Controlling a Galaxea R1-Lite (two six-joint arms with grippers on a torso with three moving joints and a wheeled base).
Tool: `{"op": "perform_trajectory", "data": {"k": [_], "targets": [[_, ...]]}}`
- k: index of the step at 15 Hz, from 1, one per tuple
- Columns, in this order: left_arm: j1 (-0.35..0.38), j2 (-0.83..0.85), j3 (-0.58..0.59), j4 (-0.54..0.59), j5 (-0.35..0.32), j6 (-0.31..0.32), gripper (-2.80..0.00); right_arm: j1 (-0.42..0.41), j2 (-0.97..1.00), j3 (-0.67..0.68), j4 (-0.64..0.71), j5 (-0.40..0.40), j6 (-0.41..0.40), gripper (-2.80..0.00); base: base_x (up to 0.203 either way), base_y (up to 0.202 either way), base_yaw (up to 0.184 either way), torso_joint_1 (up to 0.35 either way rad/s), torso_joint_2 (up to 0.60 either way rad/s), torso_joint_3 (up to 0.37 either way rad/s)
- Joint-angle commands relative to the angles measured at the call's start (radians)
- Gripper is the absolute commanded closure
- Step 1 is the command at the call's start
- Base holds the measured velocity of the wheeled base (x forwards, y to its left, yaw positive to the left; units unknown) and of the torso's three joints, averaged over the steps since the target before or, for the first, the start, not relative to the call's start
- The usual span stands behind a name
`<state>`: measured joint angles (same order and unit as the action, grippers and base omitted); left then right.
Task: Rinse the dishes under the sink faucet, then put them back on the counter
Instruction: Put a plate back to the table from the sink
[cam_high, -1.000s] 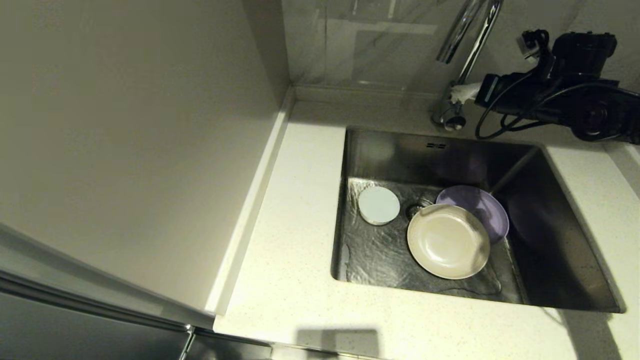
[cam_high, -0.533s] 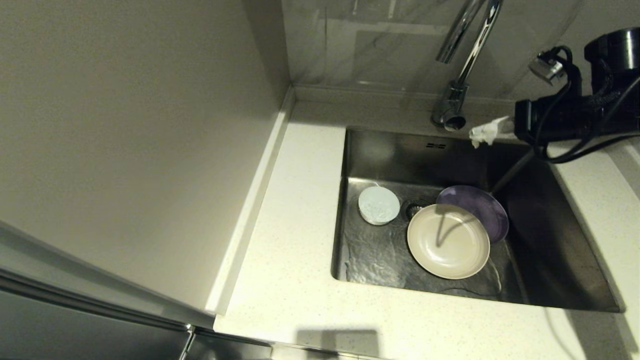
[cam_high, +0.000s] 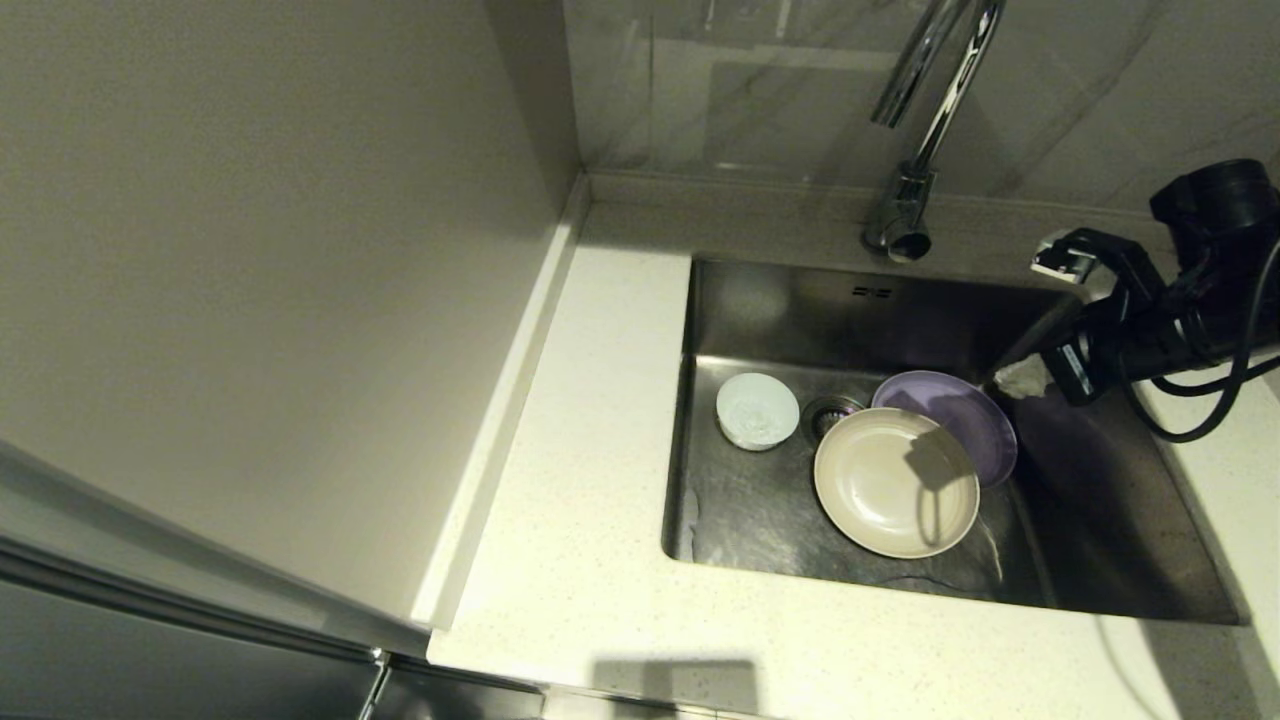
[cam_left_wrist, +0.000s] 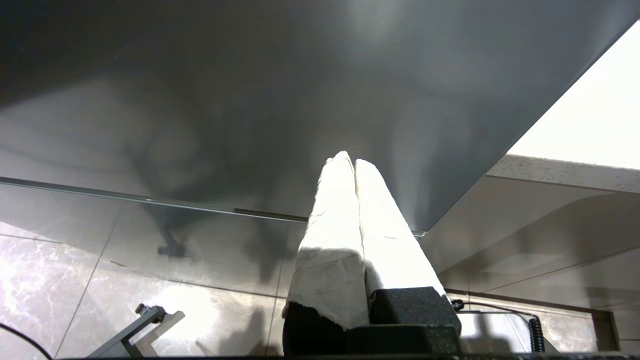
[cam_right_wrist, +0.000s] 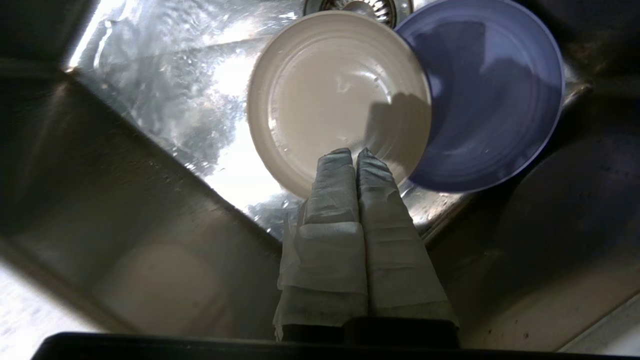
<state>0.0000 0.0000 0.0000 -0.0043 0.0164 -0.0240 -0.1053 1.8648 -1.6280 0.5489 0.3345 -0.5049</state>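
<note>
Counter (cam_high: 600, 560): off-white speckled top across the lower frame of the head view, left and near side of the basin; no dish on it.
Sink (cam_high: 1120, 540): steel basin, centre right, floor wet.
Dishes, counted: three, all on the sink floor: one beige plate (cam_high: 896, 483) lying over the rim of one purple plate (cam_high: 970, 410), one white bowl (cam_high: 757, 410) apart at their left, across the drain.
Right gripper (cam_high: 1020, 378): right of frame, over the basin's far right part, cloth-wrapped fingers pressed together, empty.
Left gripper (cam_left_wrist: 354, 162): parked below counter height, fingers together, empty.
Faucet (cam_high: 925, 120): one, top of frame; no stream seen.
Step advice: probably reaching for the beige plate; spread the fingers before descending, pinch its near rim.
</note>
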Motion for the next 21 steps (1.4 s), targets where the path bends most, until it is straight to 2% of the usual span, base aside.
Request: {"op": "perform_trajectory", "data": {"k": [1,4,6,8,9,13,16,21], "targets": [[0.0,-0.002,0.0,0.0,0.0,-0.001,0.0,-0.001,0.055,0.02,-0.071,-0.016,-0.004,-2.8,0.0,0.0,0.0,0.0,0.0,0.0],[0.0,-0.002,0.0,0.0,0.0,-0.001,0.0,-0.014,0.159,0.019,-0.206,-0.026,-0.007,-2.8,0.0,0.0,0.0,0.0,0.0,0.0],[0.0,-0.002,0.0,0.0,0.0,-0.001,0.0,-0.034,0.255,0.017,-0.358,-0.026,-0.009,-2.8,0.0,0.0,0.0,0.0,0.0,0.0],[0.0,-0.002,0.0,0.0,0.0,-0.001,0.0,-0.07,0.326,0.039,-0.493,-0.026,-0.058,-2.8,0.0,0.0,0.0,0.0,0.0,0.0],[0.0,-0.002,0.0,0.0,0.0,-0.001,0.0,-0.093,0.344,0.053,-0.502,-0.024,-0.096,-2.8,0.0,0.0,0.0,0.0,0.0,0.0],[0.0,-0.002,0.0,0.0,0.0,-0.001,0.0,-0.124,0.4,0.051,-0.506,0.012,-0.131,-2.8,0.0,0.0,0.0,0.0,0.0,0.0],[0.0,-0.002,0.0,0.0,0.0,-0.001,0.0,-0.138,0.417,0.069,-0.507,0.021,-0.219,-2.8,0.0,0.0,0.0,0.0,0.0,0.0],[0.0,-0.002,0.0,0.0,0.0,-0.001,0.0,-0.137,0.445,0.073,-0.5,0.02,-0.246,-2.8,0.0,0.0,0.0,0.0,0.0,0.0]]}}
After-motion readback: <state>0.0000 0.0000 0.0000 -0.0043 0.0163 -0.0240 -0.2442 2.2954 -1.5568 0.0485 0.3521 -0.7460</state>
